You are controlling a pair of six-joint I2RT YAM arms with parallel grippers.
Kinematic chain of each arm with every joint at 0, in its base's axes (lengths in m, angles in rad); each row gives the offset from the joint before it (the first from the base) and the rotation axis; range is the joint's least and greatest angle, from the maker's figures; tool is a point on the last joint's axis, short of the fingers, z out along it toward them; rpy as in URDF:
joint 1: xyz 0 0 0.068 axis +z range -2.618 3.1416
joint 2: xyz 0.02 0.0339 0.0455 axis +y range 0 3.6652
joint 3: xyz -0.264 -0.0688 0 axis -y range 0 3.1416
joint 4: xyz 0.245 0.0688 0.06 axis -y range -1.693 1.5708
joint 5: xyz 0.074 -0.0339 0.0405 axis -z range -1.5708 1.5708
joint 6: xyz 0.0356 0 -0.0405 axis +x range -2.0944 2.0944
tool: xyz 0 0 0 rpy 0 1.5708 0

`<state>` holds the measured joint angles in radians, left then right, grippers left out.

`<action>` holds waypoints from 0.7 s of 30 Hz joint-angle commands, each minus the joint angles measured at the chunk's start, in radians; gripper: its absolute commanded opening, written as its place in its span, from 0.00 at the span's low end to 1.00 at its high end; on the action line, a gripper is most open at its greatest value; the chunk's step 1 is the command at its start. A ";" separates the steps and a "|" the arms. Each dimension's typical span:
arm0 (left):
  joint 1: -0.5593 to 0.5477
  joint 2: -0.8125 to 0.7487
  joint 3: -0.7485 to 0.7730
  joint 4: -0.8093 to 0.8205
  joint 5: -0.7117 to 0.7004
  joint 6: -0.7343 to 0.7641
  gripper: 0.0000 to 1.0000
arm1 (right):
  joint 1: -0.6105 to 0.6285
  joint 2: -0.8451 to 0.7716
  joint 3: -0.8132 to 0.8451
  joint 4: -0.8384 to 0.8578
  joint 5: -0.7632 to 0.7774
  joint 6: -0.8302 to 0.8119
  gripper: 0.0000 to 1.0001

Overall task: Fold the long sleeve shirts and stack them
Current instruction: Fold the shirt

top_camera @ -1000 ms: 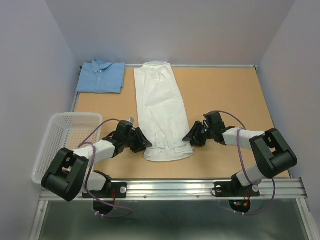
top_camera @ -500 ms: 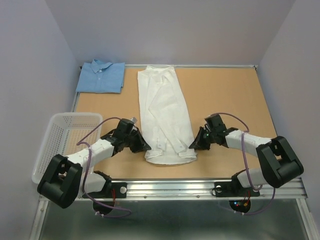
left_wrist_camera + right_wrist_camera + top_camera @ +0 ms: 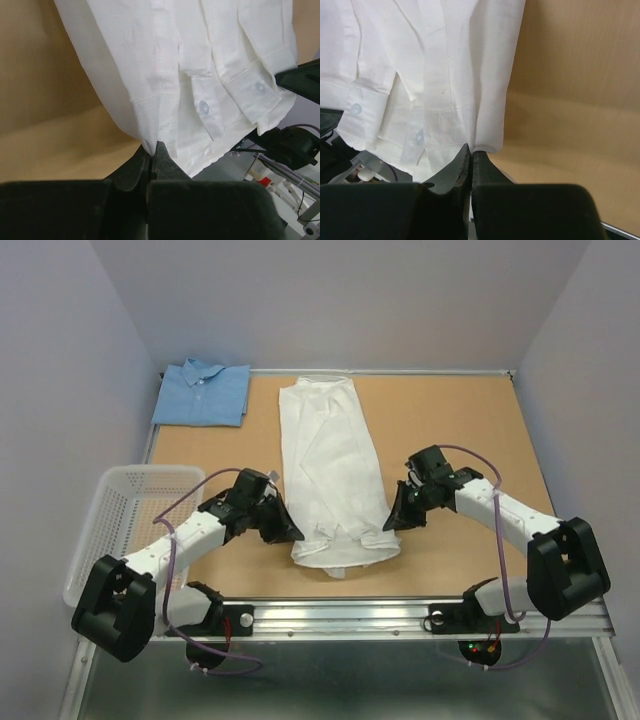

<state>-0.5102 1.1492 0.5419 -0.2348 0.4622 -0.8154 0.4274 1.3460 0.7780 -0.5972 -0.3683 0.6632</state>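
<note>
robot lab cell, plain walls, aluminium rail

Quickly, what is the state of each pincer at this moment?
Left pincer: closed, pinching the white shirt at its hem.
Right pincer: closed, pinching the same shirt's hem too.

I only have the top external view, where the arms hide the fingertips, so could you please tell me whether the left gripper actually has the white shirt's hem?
Observer: Yes. The left wrist view shows the left gripper shut on the bottom corner of the white shirt, with cloth running in between the tips.
Operator: Thank you. And the right one?
Observer: The right wrist view shows the right gripper shut on the opposite hem corner, at the folded side edge.
</note>
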 commanded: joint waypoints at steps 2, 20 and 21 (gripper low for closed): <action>0.015 0.049 0.145 -0.110 -0.065 0.065 0.02 | -0.010 0.067 0.180 -0.151 0.068 -0.073 0.01; 0.231 0.310 0.512 -0.101 0.021 0.196 0.03 | -0.088 0.412 0.714 -0.227 0.014 -0.120 0.01; 0.231 0.328 0.538 -0.094 0.026 0.197 0.03 | -0.090 0.426 0.756 -0.228 0.014 -0.120 0.01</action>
<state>-0.3038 1.4494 1.0069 -0.3473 0.4534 -0.6544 0.3607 1.7378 1.4109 -0.8089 -0.3557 0.5606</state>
